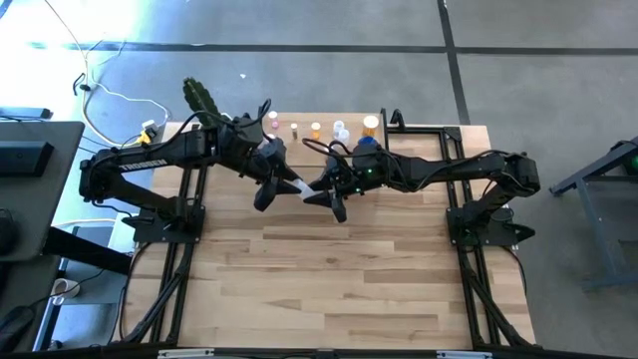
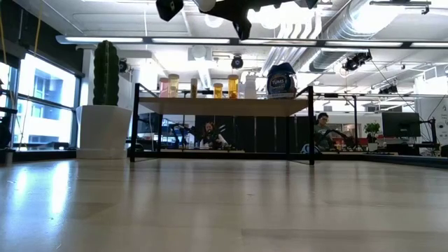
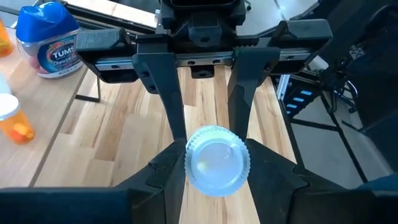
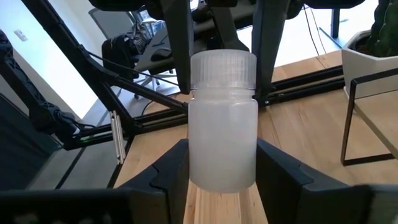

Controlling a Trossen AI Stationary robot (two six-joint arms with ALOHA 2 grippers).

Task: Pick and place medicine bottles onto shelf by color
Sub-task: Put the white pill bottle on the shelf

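Bottle (image 4: 222, 118) between both pincers (image 1: 299, 189)

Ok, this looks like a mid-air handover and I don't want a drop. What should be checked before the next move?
1. Right end effector grips the clear bottle by its body: ok.
2. Left end effector has fingers against both sides of the cap: ok.
3. Bottle is well above the table: ok.
4. Left grip is firm enough to hold the bottle alone: cannot tell.
5. Matching free spot on the shelf: cannot tell.
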